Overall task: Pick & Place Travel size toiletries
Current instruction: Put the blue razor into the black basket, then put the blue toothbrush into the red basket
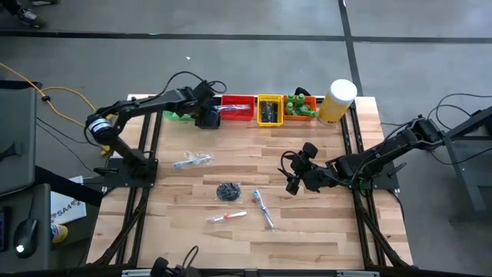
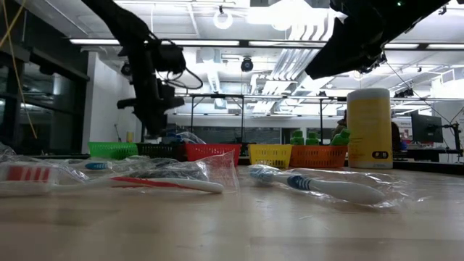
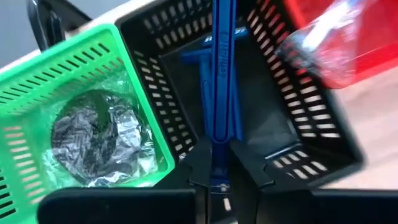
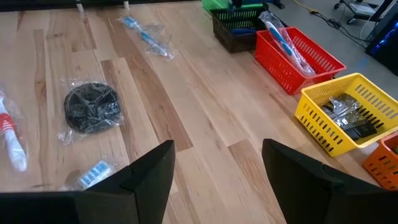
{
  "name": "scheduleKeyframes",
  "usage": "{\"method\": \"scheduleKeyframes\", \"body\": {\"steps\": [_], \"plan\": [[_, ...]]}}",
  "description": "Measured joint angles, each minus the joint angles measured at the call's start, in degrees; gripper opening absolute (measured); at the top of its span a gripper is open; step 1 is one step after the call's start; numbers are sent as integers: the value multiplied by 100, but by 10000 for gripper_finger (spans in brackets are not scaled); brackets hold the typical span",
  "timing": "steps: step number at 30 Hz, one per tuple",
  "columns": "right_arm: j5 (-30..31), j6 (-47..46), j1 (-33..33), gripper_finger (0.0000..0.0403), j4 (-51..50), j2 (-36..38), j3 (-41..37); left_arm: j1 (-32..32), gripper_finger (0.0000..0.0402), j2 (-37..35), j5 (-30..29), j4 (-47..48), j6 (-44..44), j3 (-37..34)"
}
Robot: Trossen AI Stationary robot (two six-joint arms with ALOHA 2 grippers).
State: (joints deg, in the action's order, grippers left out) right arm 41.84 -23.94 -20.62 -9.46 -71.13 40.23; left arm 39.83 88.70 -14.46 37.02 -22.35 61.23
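Note:
My left gripper (image 1: 207,117) is at the far edge, over the black bin (image 3: 292,118), and is shut on a slim blue toiletry stick with white lettering (image 3: 222,56). Another blue piece (image 3: 198,65) lies inside that bin. Beside it, the green bin (image 3: 37,87) holds a wrapped dark disc (image 3: 93,137). Lying on the table are a wrapped blue toothbrush (image 1: 192,160), a dark disc (image 1: 228,191), a red and white toothbrush (image 1: 227,218) and another blue toothbrush (image 1: 264,209). My right gripper (image 1: 294,171) hovers open over the table's right middle, with nothing between its fingers. My left gripper pinches the blue stick near its near end (image 3: 219,134) between its two fingers. The fingers slant down from above, and the stick runs on forward past them, over the black bin. Its far end leaves the picture, so whether it touches the bin does not show.
Along the far edge stand the red bin (image 1: 238,108) with a wrapped piece, the yellow bin (image 1: 269,109), the orange bin (image 1: 301,108) with green bottles and a tall pale-yellow cylinder (image 1: 337,101). Bare wood lies along the near edge.

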Motion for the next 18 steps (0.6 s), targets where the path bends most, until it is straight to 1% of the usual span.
{"method": "scheduleKeyframes", "body": {"steps": [4,6,14,18], "plan": [[-2,-7,-2,236,-26,0,0,38,28,209,46,-89,5,0],[-2,-10,-2,236,-26,-3,0,31,35,226,53,-110,5,0],[-26,-39,-2,236,-30,-59,0,29,98,226,75,-60,16,0],[-26,-65,-6,236,-27,-59,0,29,110,224,129,-39,112,0]]}}
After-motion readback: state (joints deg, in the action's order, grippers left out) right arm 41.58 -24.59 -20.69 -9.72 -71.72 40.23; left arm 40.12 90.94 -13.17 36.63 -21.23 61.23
